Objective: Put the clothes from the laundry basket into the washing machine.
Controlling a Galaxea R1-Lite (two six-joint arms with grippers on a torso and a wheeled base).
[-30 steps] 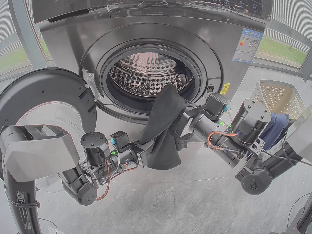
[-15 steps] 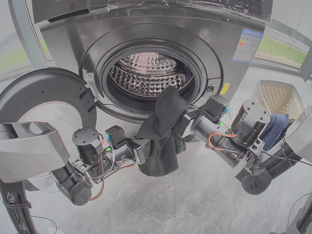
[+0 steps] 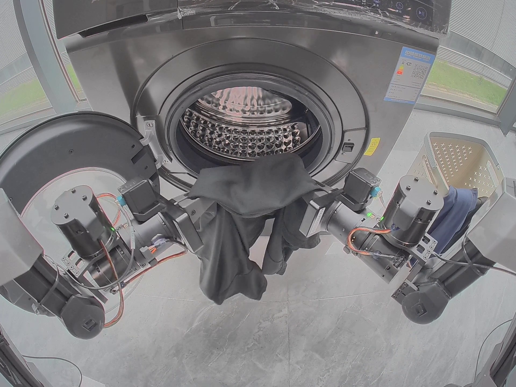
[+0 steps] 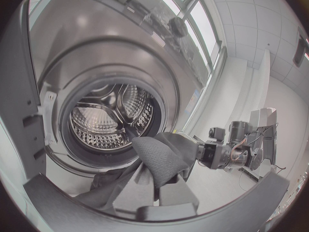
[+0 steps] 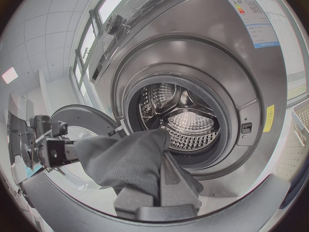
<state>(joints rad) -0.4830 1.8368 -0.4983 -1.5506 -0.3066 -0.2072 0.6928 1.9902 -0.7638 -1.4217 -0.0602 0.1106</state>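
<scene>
1. The black garment point(image 3: 252, 186) is a dark cloth with a fine mesh weave. It is spread into a broad band between the left pincer point(image 4: 156, 190) and the right pincer point(image 5: 159, 187).
2. Each pincer is clenched on one end of the cloth.
3. The band hangs before the lower rim of the washing machine point(image 3: 344, 76) port, below the steel drum point(image 3: 242, 124).
4. Two crumpled ends droop toward the floor point(image 3: 322, 323).
5. The door point(image 3: 70, 151) stands open on the left.
6. The laundry basket point(image 3: 462, 162), on the right, holds a blue garment point(image 3: 457, 205).
</scene>
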